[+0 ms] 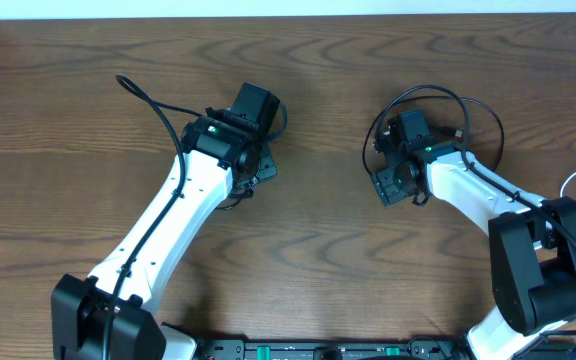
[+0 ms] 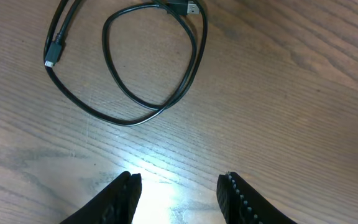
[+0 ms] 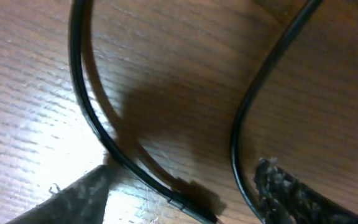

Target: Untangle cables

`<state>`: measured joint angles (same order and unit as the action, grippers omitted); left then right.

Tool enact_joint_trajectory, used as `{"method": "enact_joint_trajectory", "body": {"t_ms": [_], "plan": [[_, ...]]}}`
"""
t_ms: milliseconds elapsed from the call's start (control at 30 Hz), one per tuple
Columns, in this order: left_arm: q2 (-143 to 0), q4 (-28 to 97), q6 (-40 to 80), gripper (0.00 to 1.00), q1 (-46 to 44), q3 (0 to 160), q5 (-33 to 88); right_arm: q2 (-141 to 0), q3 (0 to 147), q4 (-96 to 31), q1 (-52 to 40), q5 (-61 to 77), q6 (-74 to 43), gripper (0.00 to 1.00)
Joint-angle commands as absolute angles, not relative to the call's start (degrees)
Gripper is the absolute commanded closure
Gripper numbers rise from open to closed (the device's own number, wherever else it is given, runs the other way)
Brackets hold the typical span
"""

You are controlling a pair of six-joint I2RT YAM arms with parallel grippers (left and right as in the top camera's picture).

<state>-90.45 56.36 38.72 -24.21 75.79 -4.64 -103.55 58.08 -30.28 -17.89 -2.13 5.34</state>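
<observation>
2 parted grippers, left gripper (image 2: 179, 183) empty, right gripper (image 3: 185, 169) astride black cables (image 3: 84, 112)

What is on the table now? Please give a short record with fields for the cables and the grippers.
left gripper: open over bare table, touching no cable
looped black cable: lies flat ahead of the left gripper, plug ends visible
right gripper: open, low over the table
black strands: two pass through the open right gripper, unclamped
white cable: near the table's right edge, apart from both grippers
</observation>
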Motion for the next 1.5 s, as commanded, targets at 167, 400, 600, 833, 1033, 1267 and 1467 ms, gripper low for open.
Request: {"method": "enact_joint_trajectory", "body": {"t_ms": [167, 400, 600, 833, 1033, 1267, 1467], "plan": [[-90.7, 56.5, 38.2, 0.55, -24.2, 76.2, -5.2, -104.2, 55.7, -31.1, -18.2, -2.6, 3.0, 0.99], [-90.7, 56.5, 38.2, 0.55, -24.2, 76.2, -5.2, -104.2, 55.7, -32.6, -18.2, -2.7, -0.7, 0.99], [-90.7, 56.5, 38.2, 0.55, -24.2, 76.2, -5.2, -103.5, 56.1, -33.3, -17.0, -3.5, -1.7, 0.99], [-90.7, 56.5, 38.2, 0.55, -24.2, 76.2, -5.2, -97.6, 64.6, -39.8, -9.3, -11.3, -1.7, 0.99], [-90.7, 56.6, 38.2, 0.55, -24.2, 76.2, -5.2, -92.4, 70.3, -41.5, 1.1, -17.7, -1.7, 0.99], [-90.7, 56.6, 38.2, 0.55, -24.2, 76.2, -5.2, -88.1, 72.4, -39.8, 13.8, -21.5, -2.0, 0.99], [-90.7, 56.6, 38.2, 0.55, -24.2, 76.2, -5.2, -86.9, 72.4, -39.3, 24.9, -21.5, -10.4, 0.99]]}}
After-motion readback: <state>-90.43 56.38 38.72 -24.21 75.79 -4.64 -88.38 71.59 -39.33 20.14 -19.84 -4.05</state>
